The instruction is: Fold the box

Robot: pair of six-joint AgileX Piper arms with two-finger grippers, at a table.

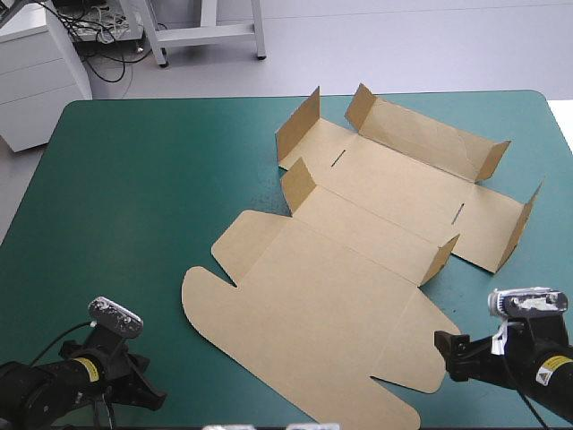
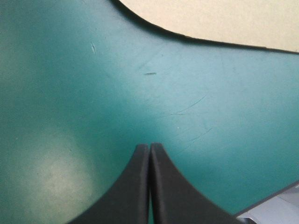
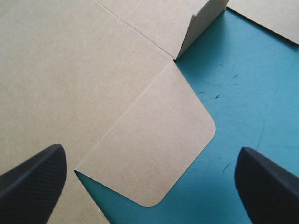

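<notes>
The brown box (image 1: 358, 260) lies mostly flat on the teal-green bench (image 1: 125, 197), with only the long far wall and the short flaps (image 1: 298, 184) of its far half standing. It forms no tray yet, and nothing lies on it. The right claw (image 3: 150, 154) hangs spread wide over the box's near rounded flap (image 3: 163, 135). The left claw (image 2: 149, 147), pressed together, sits off the box's near left edge. A one-sided lift would likely skew the loose sheet or crease that flap off its score.

The left wrist view shows only one rounded edge of the box (image 2: 210, 18); the right wrist view also cuts it off.
</notes>
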